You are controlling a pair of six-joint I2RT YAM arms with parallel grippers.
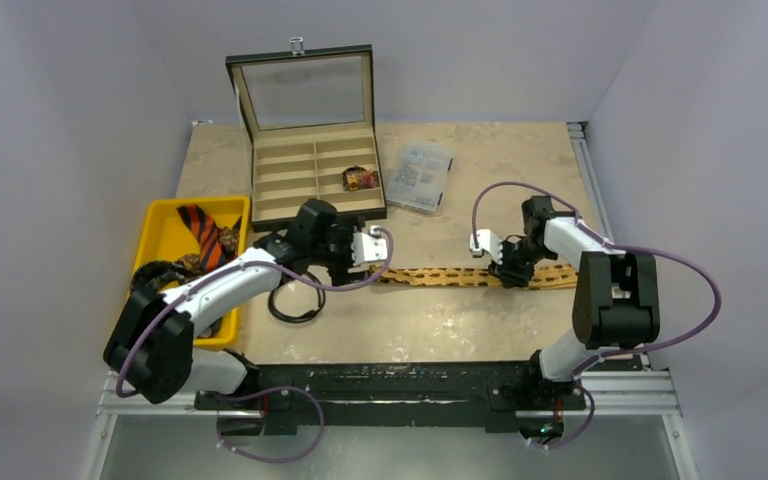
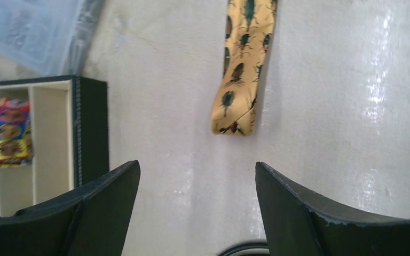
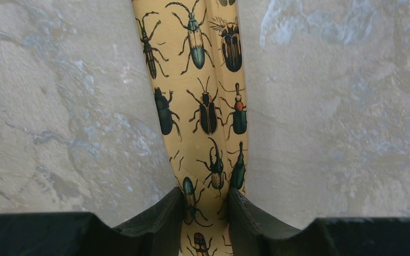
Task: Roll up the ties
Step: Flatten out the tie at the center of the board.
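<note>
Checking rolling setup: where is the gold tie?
In the top view, the gold tie lies flat across the table, right gripper pinching it, its other end ahead of the open left gripper.

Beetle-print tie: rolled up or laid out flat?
Laid out, not rolled: the beetle-print tie stretches lengthwise across the table, with no coil visible.

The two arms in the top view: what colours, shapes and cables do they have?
The left arm and the right arm have white link shells and bulky black joint housings. A purple cable loops along each. Their fingers are black wedges with curved inner edges.
</note>
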